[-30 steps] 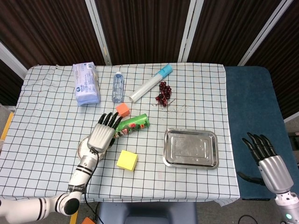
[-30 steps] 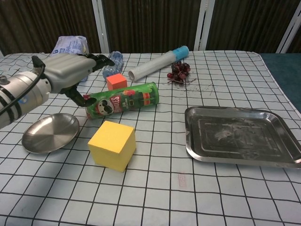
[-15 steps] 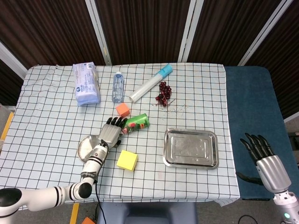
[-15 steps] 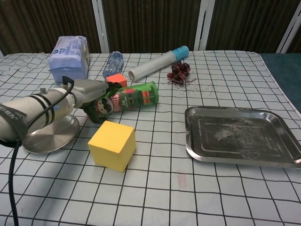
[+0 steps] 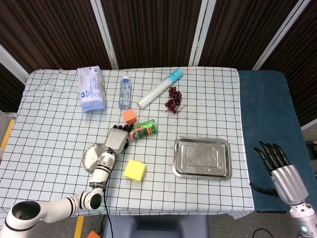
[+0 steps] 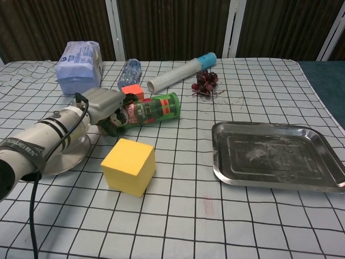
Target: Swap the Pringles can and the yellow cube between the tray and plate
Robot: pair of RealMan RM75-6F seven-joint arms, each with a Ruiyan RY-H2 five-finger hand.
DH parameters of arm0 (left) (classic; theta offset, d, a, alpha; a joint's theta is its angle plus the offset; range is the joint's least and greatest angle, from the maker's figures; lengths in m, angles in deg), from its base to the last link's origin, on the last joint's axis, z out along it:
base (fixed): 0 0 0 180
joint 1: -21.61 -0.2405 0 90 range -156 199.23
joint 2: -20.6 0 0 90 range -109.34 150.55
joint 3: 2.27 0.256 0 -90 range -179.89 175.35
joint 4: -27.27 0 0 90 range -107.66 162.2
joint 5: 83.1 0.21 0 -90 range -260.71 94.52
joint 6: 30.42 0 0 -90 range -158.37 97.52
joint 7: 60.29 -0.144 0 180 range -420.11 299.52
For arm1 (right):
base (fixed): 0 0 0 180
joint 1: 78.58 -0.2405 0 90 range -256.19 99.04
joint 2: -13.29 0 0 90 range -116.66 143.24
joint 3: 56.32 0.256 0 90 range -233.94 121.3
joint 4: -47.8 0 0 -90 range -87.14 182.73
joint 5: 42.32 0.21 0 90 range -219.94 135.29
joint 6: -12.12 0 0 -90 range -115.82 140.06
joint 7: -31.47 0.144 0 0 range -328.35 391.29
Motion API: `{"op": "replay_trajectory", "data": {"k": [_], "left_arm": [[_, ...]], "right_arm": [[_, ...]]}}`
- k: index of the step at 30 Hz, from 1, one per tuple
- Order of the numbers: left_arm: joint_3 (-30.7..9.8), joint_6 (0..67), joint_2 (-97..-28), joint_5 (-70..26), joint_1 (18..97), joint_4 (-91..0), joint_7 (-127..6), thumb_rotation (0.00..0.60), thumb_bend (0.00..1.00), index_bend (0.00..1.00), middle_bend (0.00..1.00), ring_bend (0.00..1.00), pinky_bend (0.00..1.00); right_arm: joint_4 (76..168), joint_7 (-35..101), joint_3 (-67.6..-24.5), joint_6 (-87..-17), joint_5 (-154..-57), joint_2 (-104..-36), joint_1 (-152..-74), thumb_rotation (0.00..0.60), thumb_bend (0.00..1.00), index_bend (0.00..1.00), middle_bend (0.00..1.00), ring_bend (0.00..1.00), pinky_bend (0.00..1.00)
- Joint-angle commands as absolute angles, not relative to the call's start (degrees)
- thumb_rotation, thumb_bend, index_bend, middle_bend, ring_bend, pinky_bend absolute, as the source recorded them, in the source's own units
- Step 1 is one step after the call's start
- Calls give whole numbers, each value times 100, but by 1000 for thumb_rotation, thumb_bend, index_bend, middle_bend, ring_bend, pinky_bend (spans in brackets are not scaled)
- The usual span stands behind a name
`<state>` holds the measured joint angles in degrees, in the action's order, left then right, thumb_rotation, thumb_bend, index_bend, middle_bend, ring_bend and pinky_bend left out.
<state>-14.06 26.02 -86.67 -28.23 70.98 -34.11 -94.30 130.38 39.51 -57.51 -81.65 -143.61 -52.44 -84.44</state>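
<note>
Pringles can lies on its side on the checked cloth, outside both containers, and the left hand now wraps its lid end, fingers curled around the tube as the chest view shows. A second ago that hand hovered above the can with fingers spread; half a second ago it had dropped to the lid; now it has closed, and the can has turned slightly, its far end swung a little toward 1 o'clock. That reads as a grasp just made, so the lift toward a container looks like the step in hand, though nothing has left the cloth yet.

Yellow cube sits at 5 o'clock from the hand, near it but apart, also on bare cloth. Plate lies at 7 o'clock from the can, partly under the left forearm, with nothing on it. Tray rests well apart at 3 o'clock and holds nothing.

Orange cube stands just beside the can at 12 o'clock; a careless lift could nudge it.

Right hand hangs off the table at 4 o'clock, fingers spread, holding nothing
</note>
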Motion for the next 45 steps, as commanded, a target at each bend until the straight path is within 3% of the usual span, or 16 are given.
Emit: {"op": "replay_trajectory", "data": {"k": [1, 4, 8, 12, 20, 26, 32, 38, 45], "left_arm": [[-1290, 2811, -8823, -2403, 7035, -3099, -9087, 600, 574, 439, 576, 603, 607], [-1244, 3030, -8876, -2065, 6967, -2919, -8761, 600, 646, 561, 690, 714, 710], [-1196, 3304, -8722, -1771, 6823, -3025, -8572, 600, 694, 639, 767, 779, 765], [-1134, 3833, -8202, -1554, 6505, -3777, -8720, 600, 695, 650, 775, 785, 769], [-440, 4655, -6714, -1284, 5508, -5590, -9321, 600, 674, 654, 772, 779, 769], [-137, 4966, -6310, -1256, 4922, -5876, -9187, 600, 645, 653, 759, 765, 762], [-108, 4906, -6294, -1184, 4705, -5803, -8926, 600, 625, 637, 730, 729, 714], [-118, 4799, -6370, -1018, 4689, -5861, -9124, 600, 587, 547, 613, 607, 568], [-90, 4554, -6185, -1162, 4598, -6258, -9339, 600, 455, 191, 208, 225, 340]], "right_arm": [[13042, 3937, -5748, -8155, -14354, -5247, -8447, 600, 52, 86, 0, 0, 0], [13046, 3927, -5746, -8157, -14351, -5252, -8446, 600, 52, 89, 0, 0, 0], [13045, 3932, -5756, -8151, -14360, -5249, -8447, 600, 53, 97, 0, 0, 0], [13057, 3924, -5744, -8134, -14326, -5256, -8448, 600, 52, 102, 0, 0, 0], [13078, 3885, -5748, -8115, -14322, -5266, -8448, 600, 52, 103, 0, 0, 0], [13104, 3817, -5744, -8065, -14292, -5276, -8456, 600, 52, 103, 0, 0, 0], [13091, 3771, -5726, -8059, -14274, -5304, -8459, 600, 52, 103, 0, 0, 0], [13123, 3764, -5699, -8012, -14205, -5294, -8471, 600, 52, 103, 0, 0, 0], [13082, 3893, -5718, -8150, -14299, -5286, -8440, 600, 52, 103, 0, 0, 0]]}}
